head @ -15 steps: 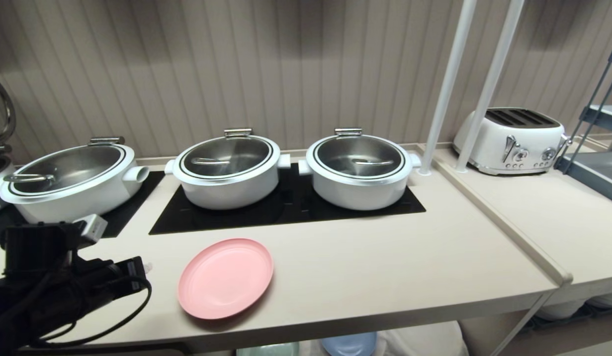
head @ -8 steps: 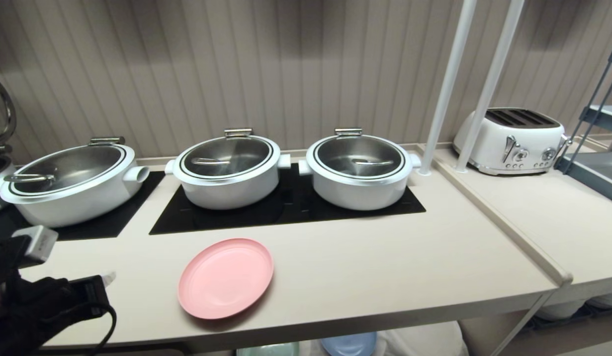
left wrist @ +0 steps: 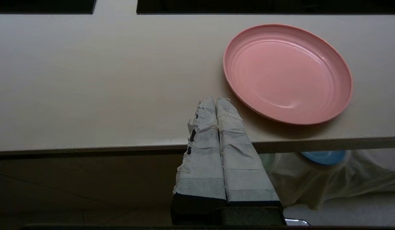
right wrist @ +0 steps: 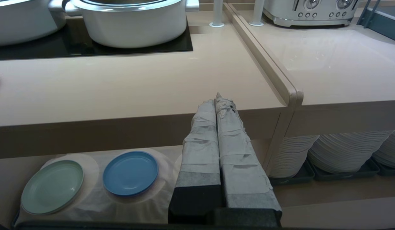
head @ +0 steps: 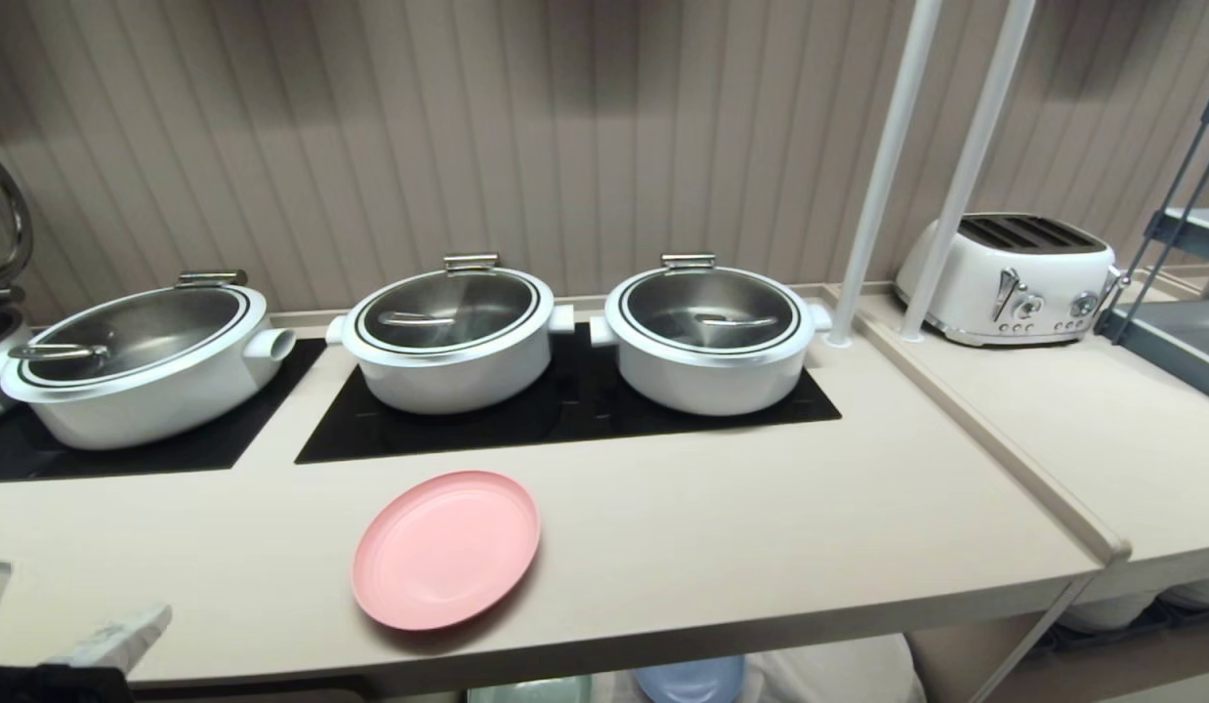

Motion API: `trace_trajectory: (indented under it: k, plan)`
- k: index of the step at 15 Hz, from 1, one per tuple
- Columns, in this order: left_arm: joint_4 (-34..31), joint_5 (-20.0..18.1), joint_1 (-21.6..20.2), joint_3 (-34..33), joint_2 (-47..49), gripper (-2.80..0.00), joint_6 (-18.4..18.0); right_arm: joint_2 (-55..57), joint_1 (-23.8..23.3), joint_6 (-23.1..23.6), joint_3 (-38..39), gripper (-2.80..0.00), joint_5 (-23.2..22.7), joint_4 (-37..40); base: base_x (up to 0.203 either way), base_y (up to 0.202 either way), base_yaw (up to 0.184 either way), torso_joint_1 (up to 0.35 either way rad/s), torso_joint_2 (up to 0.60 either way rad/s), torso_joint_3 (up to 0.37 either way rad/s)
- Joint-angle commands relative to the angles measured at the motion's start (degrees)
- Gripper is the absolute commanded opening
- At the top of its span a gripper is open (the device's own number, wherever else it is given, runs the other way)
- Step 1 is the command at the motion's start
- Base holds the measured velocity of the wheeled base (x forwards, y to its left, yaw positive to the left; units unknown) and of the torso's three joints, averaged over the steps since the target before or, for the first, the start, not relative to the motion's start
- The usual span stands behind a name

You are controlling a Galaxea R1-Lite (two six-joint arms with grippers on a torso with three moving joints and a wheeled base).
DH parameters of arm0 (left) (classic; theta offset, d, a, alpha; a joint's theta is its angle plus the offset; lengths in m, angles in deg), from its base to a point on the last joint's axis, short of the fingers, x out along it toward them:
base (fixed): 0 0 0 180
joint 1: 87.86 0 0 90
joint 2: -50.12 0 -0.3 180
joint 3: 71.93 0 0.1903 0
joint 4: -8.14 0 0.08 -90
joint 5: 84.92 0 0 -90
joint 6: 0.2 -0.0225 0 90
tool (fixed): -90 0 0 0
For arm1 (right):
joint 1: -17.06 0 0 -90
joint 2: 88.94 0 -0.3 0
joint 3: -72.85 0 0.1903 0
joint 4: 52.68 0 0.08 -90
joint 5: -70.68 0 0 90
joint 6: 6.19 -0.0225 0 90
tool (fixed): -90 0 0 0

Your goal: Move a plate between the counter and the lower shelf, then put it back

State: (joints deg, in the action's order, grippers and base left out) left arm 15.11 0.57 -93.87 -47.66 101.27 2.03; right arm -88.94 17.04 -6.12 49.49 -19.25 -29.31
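Left tool point(left wrist: 215, 101) closed, empty.

Three white lidded pots point(head: 453, 337) sit on black hob panels point(head: 565, 415). At two o'clock of them stands a white toaster point(head: 1010, 278); white poles point(head: 883, 171) rise between.

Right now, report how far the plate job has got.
Looks finished or nearly so: the plate lies flat on the counter, free of any grip. The left tool is shut and empty beside it, near the counter's front edge. On the lower shelf only a green and a blue plate show.
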Motion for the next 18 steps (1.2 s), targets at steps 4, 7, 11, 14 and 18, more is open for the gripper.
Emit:
trace_trajectory:
  k: [4,7,11,14,18]
  plan:
    - [-13.89,-1.58,0.17,-0.81,-25.42,-2.80,-3.49,0.00,-0.02,0.01,0.00,-2.80,0.00,0.01,0.000,0.000,0.000,0.000,0.00,0.000]
    - [-22.22,-0.40,0.39,-0.85,-35.32,-2.80,-5.38,0.00,0.02,0.01,0.00,-2.80,0.01,0.00,0.000,0.000,0.000,0.000,0.00,0.000]
    - [-24.07,9.93,2.06,-0.90,-35.34,-2.80,-6.78,0.00,0.02,0.01,0.00,-2.80,-0.07,0.00,0.000,0.000,0.000,0.000,0.00,0.000]
    - [-24.66,9.19,5.07,-0.90,-40.35,-2.80,-6.67,0.00,-0.01,0.01,0.00,-2.80,-0.03,0.00,0.000,0.000,0.000,0.000,0.00,0.000]
    - [-30.06,4.15,5.62,-0.90,-47.20,-2.80,-6.36,0.00,-0.05,0.01,0.00,-2.80,-0.02,0.00,0.000,0.000,0.000,0.000,0.00,0.000]
